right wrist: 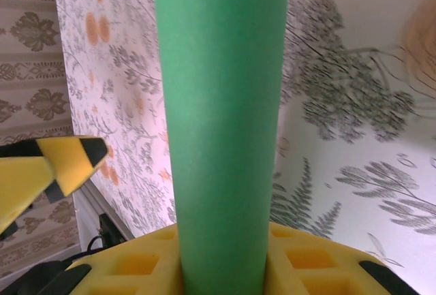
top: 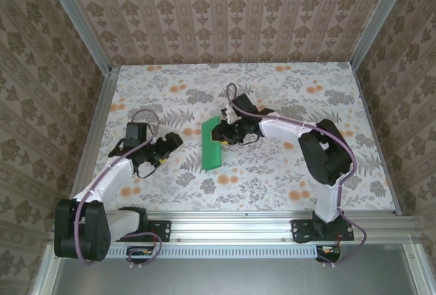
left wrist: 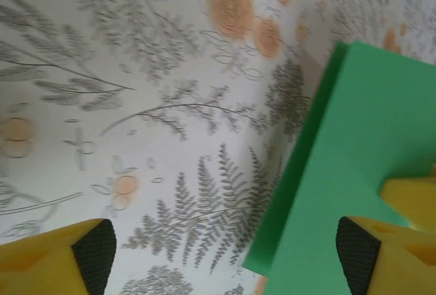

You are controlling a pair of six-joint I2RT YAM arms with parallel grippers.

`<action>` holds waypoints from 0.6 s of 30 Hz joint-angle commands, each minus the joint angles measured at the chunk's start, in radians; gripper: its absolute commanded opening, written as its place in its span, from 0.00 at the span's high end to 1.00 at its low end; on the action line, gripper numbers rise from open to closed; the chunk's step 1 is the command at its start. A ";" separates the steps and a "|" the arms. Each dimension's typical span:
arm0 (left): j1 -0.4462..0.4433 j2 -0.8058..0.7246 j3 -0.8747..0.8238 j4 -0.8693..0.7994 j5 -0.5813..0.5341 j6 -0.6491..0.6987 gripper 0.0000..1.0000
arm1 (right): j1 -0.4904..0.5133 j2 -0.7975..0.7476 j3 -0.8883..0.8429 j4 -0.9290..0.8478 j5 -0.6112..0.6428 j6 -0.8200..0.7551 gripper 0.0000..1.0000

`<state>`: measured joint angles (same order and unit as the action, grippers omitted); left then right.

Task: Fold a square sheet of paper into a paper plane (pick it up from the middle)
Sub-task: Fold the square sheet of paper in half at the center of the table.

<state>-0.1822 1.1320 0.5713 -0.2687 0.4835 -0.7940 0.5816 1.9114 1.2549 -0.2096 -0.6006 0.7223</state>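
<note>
The square sheet of paper is bright green and shows from above as a narrow upright strip, bent over on itself at the table's middle. My right gripper is shut on its right side. In the right wrist view the paper rises as a curved band out of the yellow fingers of the right gripper. My left gripper stands open just left of the sheet. In the left wrist view the paper lies by the right pad, with the left gripper wide apart over the tablecloth.
The floral tablecloth covers the table. Patterned walls with aluminium posts close in the back and sides, and a metal rail runs along the near edge. A yellow fingertip of the left gripper shows beside the paper.
</note>
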 commanded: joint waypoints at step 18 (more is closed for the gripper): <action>-0.322 0.310 0.129 0.183 -0.111 -0.092 0.41 | -0.089 0.084 -0.095 -0.039 -0.031 -0.127 0.67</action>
<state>-0.4740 1.4239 0.6640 -0.1131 0.4046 -0.8696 0.4976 1.9759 1.1740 -0.2165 -0.6415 0.6239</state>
